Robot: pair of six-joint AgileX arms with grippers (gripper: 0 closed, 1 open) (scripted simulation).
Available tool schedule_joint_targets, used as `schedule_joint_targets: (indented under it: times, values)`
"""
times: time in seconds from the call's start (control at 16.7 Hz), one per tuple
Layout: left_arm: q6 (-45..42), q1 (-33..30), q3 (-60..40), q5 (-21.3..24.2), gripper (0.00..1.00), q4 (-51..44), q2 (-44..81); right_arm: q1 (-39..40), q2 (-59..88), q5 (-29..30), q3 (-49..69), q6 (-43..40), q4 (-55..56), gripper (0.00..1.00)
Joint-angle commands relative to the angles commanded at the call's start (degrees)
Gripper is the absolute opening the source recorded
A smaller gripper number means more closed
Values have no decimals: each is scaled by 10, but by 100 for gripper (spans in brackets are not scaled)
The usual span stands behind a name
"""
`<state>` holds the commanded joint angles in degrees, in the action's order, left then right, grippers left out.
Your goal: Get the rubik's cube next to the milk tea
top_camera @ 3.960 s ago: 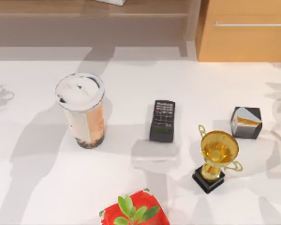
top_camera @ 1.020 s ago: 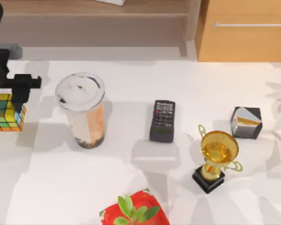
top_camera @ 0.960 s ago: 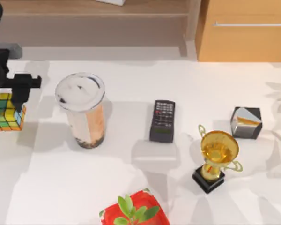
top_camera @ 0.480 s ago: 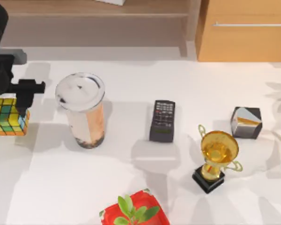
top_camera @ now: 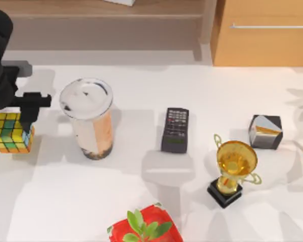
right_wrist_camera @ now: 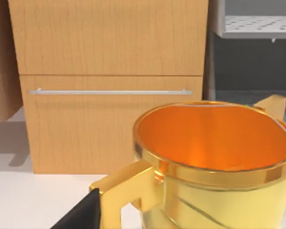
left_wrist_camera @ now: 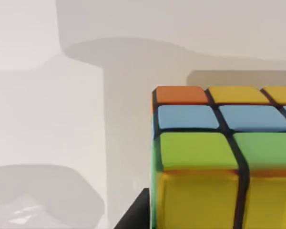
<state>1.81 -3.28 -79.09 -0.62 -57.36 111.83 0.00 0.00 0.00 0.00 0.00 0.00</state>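
My left gripper [top_camera: 14,130] clamped on cube [top_camera: 12,133] at table's left edge, left of milk tea [top_camera: 89,118], apart from it. Nothing between them but bare table [top_camera: 65,201]. Remote [top_camera: 175,129], trophy [top_camera: 233,171], black cube [top_camera: 265,131] well off right. Red pot with plant [top_camera: 145,229] near front edge. Right fingers: can't tell.

Rubik's cube [left_wrist_camera: 219,157]: close up, orange, light-blue, green and yellow squares on black grid.
Desk [left_wrist_camera: 47,109]: white, crossed by grey shadows.
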Motion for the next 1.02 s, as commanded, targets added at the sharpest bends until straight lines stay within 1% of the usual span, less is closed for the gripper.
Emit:
schedule_joint_targets:
  times: [0.66,0.72,1.02]
  values:
    - [0,0,0,0,98,0,0,0,0,0,0,0,0,100]
    - [0,0,0,0,100,0,0,0,0,0,0,0,0,100]
    - [0,0,0,0,100,0,0,0,0,0,0,0,0,100]
